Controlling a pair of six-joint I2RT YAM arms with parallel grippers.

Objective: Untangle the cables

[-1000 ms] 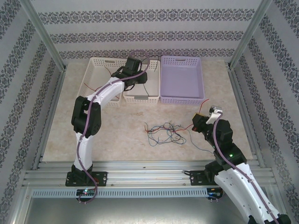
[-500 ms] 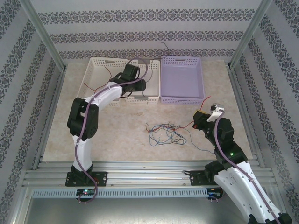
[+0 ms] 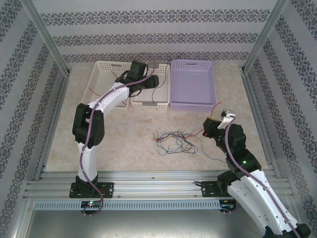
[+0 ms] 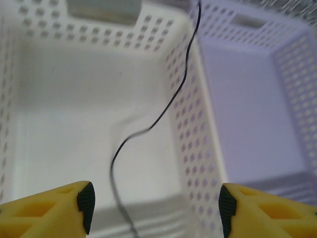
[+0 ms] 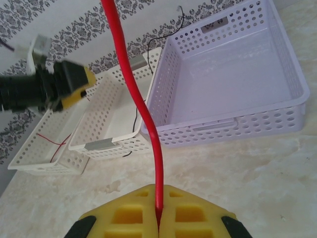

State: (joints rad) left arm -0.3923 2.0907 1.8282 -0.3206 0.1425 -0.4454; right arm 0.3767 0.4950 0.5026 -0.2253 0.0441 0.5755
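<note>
Left gripper now wider, released, black cable lengthwise between; right gripper clenched on upward-running red cable.

We see a loose tangle of thin blue, red and black wires mid-table. A thin red wire leads off rightward, and a thin black wire snakes into the far white perforated plastic basket.

Two white baskets and a purple basket are sitting on the bench. Tangled cables are lying in the middle.
</note>
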